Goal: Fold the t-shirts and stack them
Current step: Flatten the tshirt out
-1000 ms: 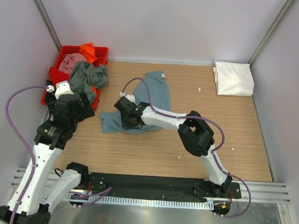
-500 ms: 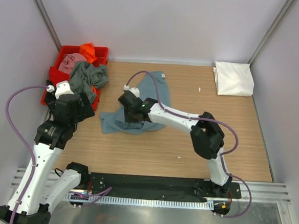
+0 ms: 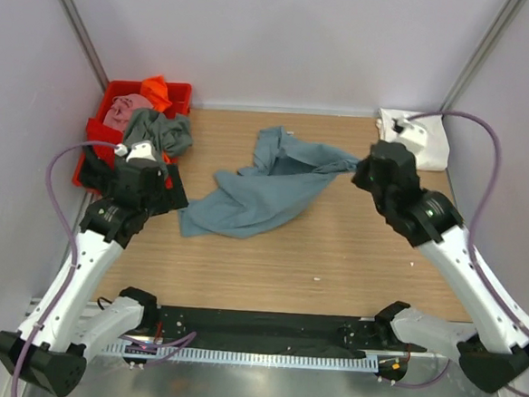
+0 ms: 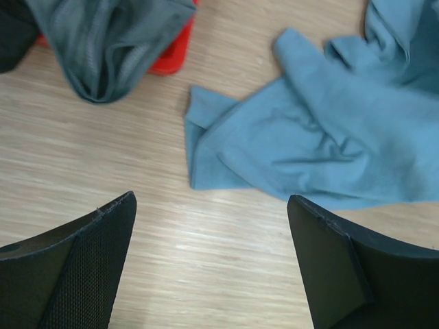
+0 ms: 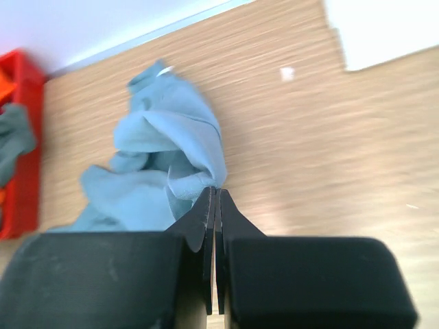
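Teal shirt (image 3: 256, 193): crumpled on the wooden table (image 3: 334, 249), starting just beside the red tub (image 3: 95, 132) and spreading away from it. One end is drawn up and out on the side away from the tub.
Right gripper (image 5: 215, 193): my fingers are pressed tight together, pinching that raised end of the teal shirt, and the cloth hangs right off my tips.
Left gripper (image 4: 212, 233): jaws wide apart, hovering over bare wood by the tub's near corner, with the teal shirt's closest corner just ahead.
Grey-green shirt (image 3: 160, 132): slumped over the tub's rim on the table side, one fold hanging outside.
Pink shirt (image 3: 125, 109) and orange shirt (image 3: 156, 91): bundled inside the tub.
White shirt (image 3: 418, 141): folded flat in the back corner opposite the tub, apart from the teal one.
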Action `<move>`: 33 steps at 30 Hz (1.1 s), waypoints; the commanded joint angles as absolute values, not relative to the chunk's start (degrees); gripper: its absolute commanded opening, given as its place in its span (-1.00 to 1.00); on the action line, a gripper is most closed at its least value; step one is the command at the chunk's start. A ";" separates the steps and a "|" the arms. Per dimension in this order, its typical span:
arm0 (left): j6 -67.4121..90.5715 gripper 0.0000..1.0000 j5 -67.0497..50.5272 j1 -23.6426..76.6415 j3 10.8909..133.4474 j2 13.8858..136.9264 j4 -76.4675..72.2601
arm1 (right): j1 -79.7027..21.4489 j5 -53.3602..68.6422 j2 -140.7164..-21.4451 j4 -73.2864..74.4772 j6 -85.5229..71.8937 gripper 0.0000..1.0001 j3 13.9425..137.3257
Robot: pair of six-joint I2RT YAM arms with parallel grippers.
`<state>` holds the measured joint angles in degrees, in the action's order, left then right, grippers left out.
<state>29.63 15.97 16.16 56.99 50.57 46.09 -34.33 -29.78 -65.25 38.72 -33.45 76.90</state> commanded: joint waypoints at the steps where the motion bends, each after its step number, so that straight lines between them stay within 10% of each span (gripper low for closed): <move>1: 32.86 0.82 15.46 20.20 59.41 52.29 44.04 | -32.52 -42.25 -56.36 44.81 -33.13 -0.97 70.16; 13: 39.90 0.79 24.26 33.31 62.13 72.84 35.17 | -31.12 -44.41 -47.11 45.45 -35.24 -0.98 57.15; 33: 32.70 0.74 10.02 36.73 113.89 129.43 34.00 | -31.20 -30.15 -45.61 42.98 -35.86 -0.97 48.69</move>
